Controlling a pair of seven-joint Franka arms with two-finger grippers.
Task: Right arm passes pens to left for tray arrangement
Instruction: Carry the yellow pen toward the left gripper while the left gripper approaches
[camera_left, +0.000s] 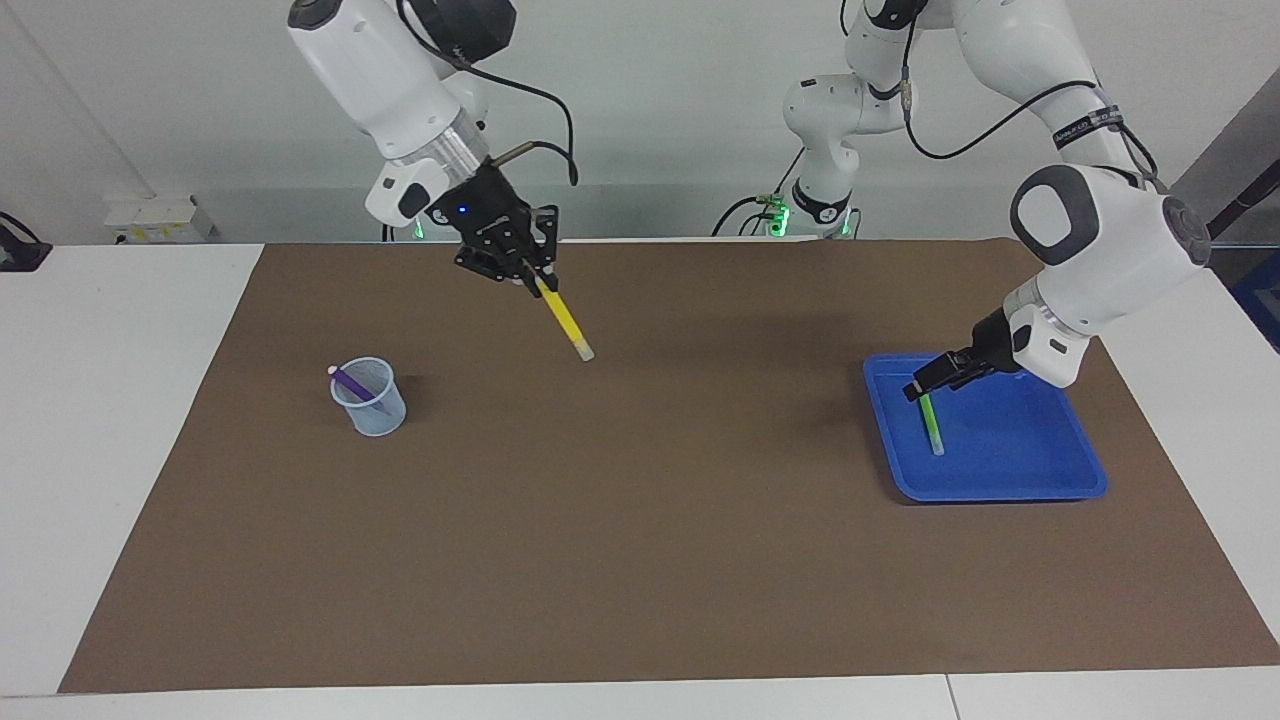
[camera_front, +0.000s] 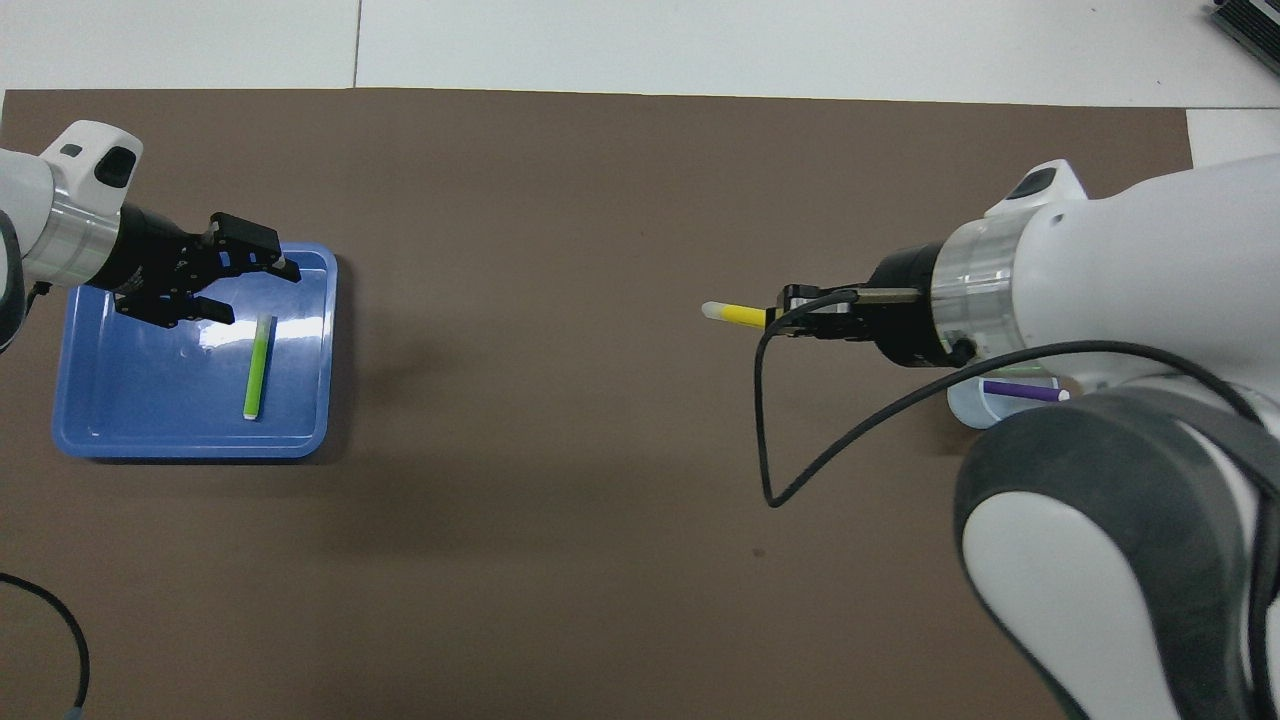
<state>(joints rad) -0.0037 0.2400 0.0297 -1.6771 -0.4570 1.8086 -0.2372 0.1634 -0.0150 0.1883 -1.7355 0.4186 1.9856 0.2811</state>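
My right gripper (camera_left: 528, 272) is shut on the yellow pen (camera_left: 566, 322) and holds it up over the brown mat, pale end slanting down. It also shows in the overhead view (camera_front: 776, 318), the yellow pen (camera_front: 738, 314) pointing toward the left arm's end. My left gripper (camera_left: 930, 380) is open over the blue tray (camera_left: 1010, 445), well above one end of the green pen (camera_left: 932, 425), which lies flat in the tray. From overhead the left gripper (camera_front: 250, 291) stands open over the tray (camera_front: 130, 395) by the green pen (camera_front: 258, 368). The purple pen (camera_left: 350, 382) leans in a plastic cup (camera_left: 378, 412).
The pale-blue cup (camera_front: 972, 408) with the purple pen (camera_front: 1020, 390) stands toward the right arm's end, partly hidden from overhead by the arm. A black cable (camera_front: 800, 470) loops from the right wrist. A brown mat (camera_left: 640, 550) covers the white table.
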